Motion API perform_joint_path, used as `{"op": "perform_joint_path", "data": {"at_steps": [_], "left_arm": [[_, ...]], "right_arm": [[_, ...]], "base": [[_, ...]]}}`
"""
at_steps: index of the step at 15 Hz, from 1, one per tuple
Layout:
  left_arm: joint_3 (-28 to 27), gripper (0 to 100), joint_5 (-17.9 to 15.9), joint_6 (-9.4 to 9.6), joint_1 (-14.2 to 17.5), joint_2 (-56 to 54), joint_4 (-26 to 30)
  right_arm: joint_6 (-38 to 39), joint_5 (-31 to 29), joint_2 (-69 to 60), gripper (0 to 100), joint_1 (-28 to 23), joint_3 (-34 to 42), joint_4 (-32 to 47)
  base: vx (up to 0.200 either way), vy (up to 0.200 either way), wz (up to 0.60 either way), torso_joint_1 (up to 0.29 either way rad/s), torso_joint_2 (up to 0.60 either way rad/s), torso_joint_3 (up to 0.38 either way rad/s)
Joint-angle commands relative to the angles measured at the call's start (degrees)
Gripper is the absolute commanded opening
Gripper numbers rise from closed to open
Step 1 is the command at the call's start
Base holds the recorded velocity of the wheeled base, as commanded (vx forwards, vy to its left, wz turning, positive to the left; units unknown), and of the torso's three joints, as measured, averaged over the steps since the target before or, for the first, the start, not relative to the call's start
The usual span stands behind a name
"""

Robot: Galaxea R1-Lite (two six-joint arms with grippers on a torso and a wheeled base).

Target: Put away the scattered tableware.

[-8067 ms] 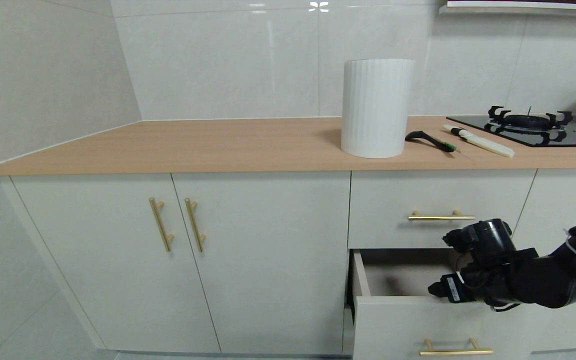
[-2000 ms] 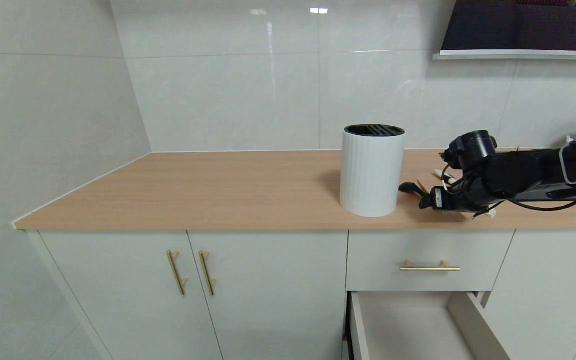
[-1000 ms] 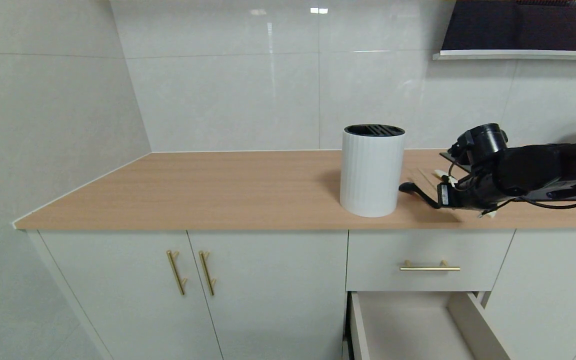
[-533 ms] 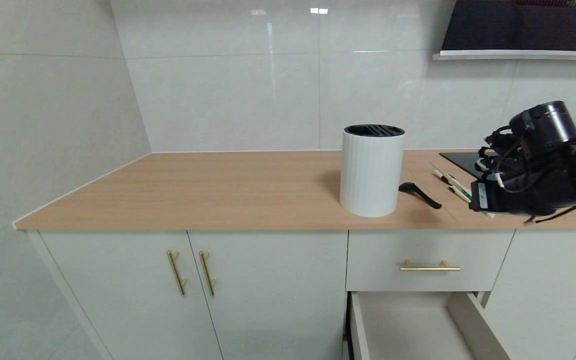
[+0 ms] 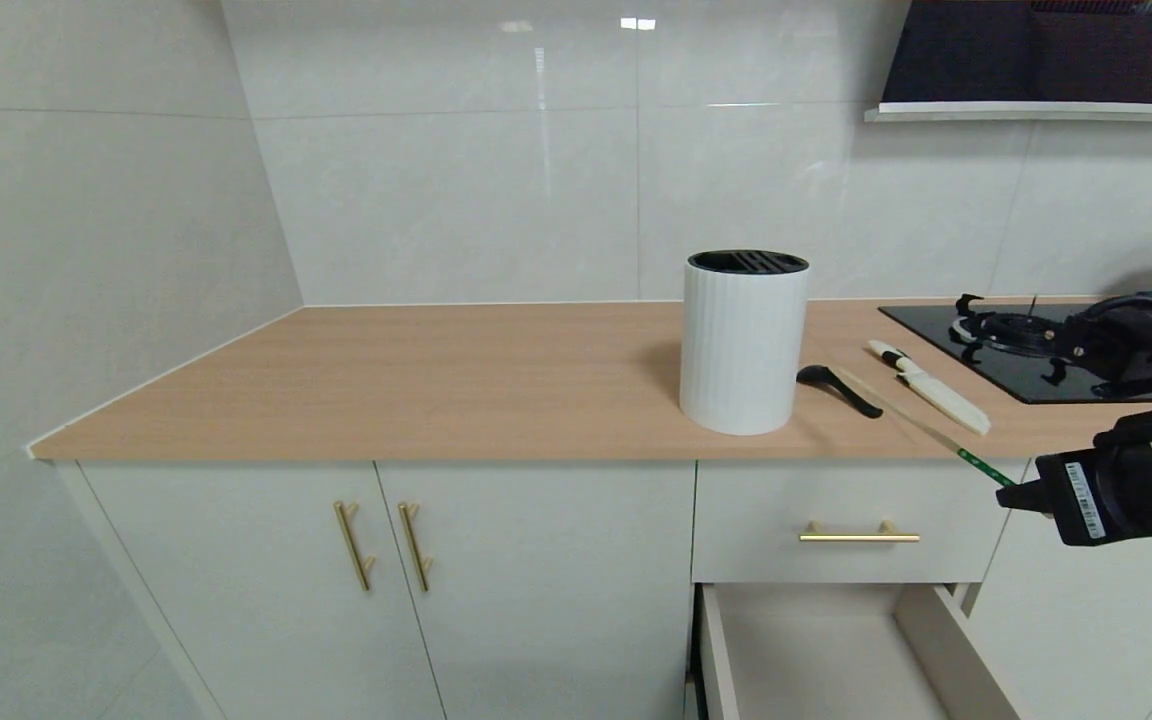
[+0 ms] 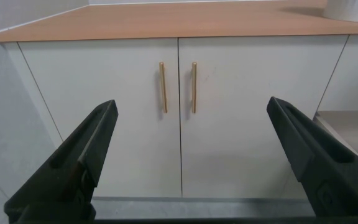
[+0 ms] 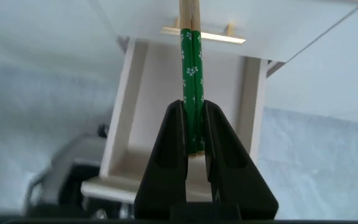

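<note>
Right gripper (image 5: 1018, 491) clamped on green ends of chopsticks (image 5: 921, 425) | held above and right of open drawer (image 5: 712, 640), long axis slanting up and away from drawer | likely needs lowering down-left, levelling along drawer depth | left gripper (image 6: 191, 104) spread wide, empty, off drawer's left, farther out

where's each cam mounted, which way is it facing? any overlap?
Head: on the robot's head, facing forward and down at countertop, white holder and open drawer; right arm at the right, right pincer holding chopsticks.
Left wrist: low, facing the double cabinet doors; left pincer open in the foreground.
Right wrist: above the open drawer, looking down along the chopsticks clamped in its pincer.
Shared: head and right wrist show chopsticks and drawer; head and left wrist show the doors.
</note>
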Motion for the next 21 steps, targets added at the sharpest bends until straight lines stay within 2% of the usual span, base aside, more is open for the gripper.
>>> {"op": "perform_joint_path", "data": {"at_steps": [1,4,9,11,16,21], "left_arm": [[0.00,100,0.01,0.03,0.01,-0.02,-0.01],[0.00,100,0.01,0.03,0.01,-0.02,-0.01],[0.00,100,0.01,0.03,0.01,-0.02,-0.01],[0.00,100,0.01,0.03,0.01,-0.02,-0.01],[0.00,100,0.01,0.03,0.01,-0.02,-0.01],[0.00,100,0.01,0.03,0.01,-0.02,-0.01]], "right_arm": [[-0.93,0.38,-1.72,0,0.31,1.37,0.03],[-5.85,1.97,-3.83,0,0.58,3.92,-0.06],[-6.47,2.49,-5.68,0,3.57,6.03,0.21],[-9.63,2.67,-6.29,0,3.65,7.70,0.03],[-10.16,2.58,-7.61,0,7.61,11.13,0.12],[-10.60,2.76,-4.01,0,8.05,12.10,0.03]], "base": [[0.000,0.000,0.00,0.000,0.00,0.000],[0.000,0.000,0.00,0.000,0.00,0.000],[0.000,0.000,0.00,-0.016,0.04,0.025],[0.000,0.000,0.00,-0.149,0.37,0.210],[0.000,0.000,0.00,-0.170,0.46,0.279],[0.000,0.000,0.00,-0.157,0.45,0.302]]}}
